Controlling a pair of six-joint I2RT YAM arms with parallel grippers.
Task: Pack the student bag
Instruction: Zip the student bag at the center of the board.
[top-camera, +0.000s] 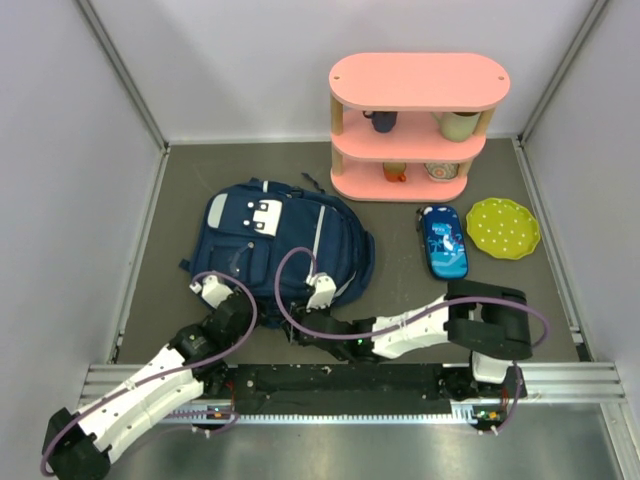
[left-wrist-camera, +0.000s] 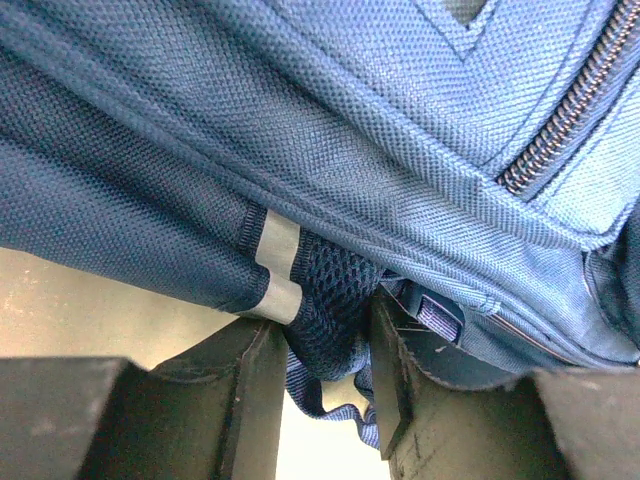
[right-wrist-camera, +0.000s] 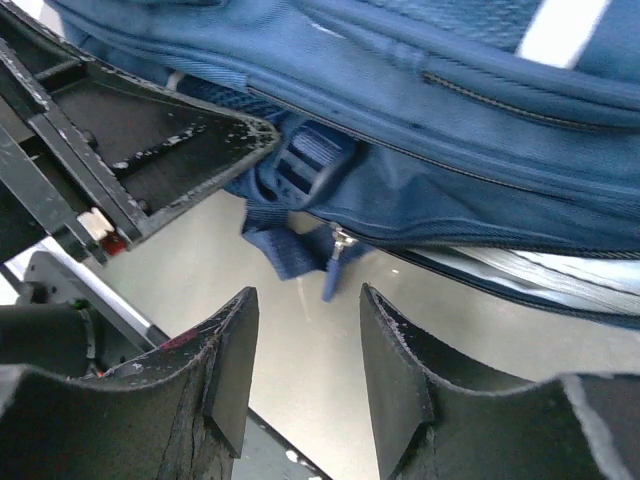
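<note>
Where the left gripper (left-wrist-camera: 328, 335) pinches mesh (left-wrist-camera: 335, 285) at the backpack's (top-camera: 285, 245) near edge, the right gripper (right-wrist-camera: 307, 310) stands half open, empty, before a dangling strap (right-wrist-camera: 285, 250). The backpack lies flat on the table (top-camera: 180, 180); pulled one-sided, the mesh may slip.

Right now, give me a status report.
Left claw straddles a fold of student bag, grip unclear. Right claw open, empty. Nothing in the way.

A navy backpack (top-camera: 285, 240) lies flat on the grey table (top-camera: 180, 180), left of centre. The left gripper (top-camera: 218, 289) and the right gripper (top-camera: 321, 291) meet its near edge. A pink shelf (top-camera: 420, 85) stands far right, with a blue pencil case (top-camera: 443, 242) and a green plate (top-camera: 503, 228) in front of it.
</note>
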